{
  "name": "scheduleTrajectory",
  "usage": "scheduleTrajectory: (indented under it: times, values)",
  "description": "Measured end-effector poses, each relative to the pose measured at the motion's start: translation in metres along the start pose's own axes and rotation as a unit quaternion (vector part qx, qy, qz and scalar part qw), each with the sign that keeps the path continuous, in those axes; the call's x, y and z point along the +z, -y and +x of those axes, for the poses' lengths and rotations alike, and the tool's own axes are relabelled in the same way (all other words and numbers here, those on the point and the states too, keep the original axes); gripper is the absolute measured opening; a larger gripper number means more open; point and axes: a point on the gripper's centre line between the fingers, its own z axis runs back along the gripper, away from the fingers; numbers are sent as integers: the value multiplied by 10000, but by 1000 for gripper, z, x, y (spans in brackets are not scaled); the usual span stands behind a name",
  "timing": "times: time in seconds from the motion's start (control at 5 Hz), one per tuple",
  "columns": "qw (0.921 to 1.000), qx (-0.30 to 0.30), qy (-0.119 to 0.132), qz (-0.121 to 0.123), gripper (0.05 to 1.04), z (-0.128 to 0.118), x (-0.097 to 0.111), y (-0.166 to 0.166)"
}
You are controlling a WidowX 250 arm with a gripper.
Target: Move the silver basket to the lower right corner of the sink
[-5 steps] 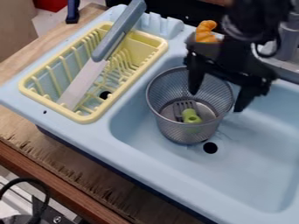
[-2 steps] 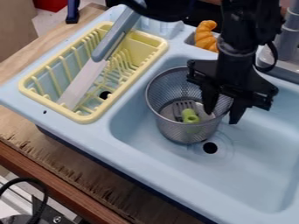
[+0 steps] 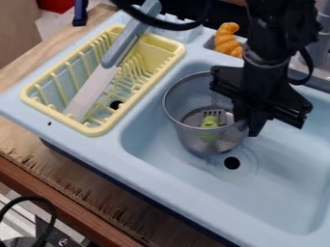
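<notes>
Right then, from the drain hole outward: the silver basket comes first, just beyond the hole and a little to its left in the view, its mouth facing up with a slight lean and a small green-and-grey fork lying in it. Whether its base touches the sink below, I can't tell. Past the basket's near side and slightly right of the drain hole hangs the gripper, pointing down, its fingers drawn close together over the basket's right rim, one inside the mesh and one outside, so it looks to have that wall pinched. That is the relation to mind: the bulk of the basket lies wholly to the left of the gripper, gripped at one edge, its upright axis well off the fingers. The goal corner is on the opposite side, well apart from the drain hole, down and to the right. The move likely calls for a carry past the hole with the basket trailing on the left, and an edge hold like this could let it swing or tip.
</notes>
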Motion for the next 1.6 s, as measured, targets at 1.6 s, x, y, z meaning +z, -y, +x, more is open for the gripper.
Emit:
scheduleTrajectory:
  times: [1.6]
  values:
    - [9879,1502,-318,-232,83,-41,14,103]
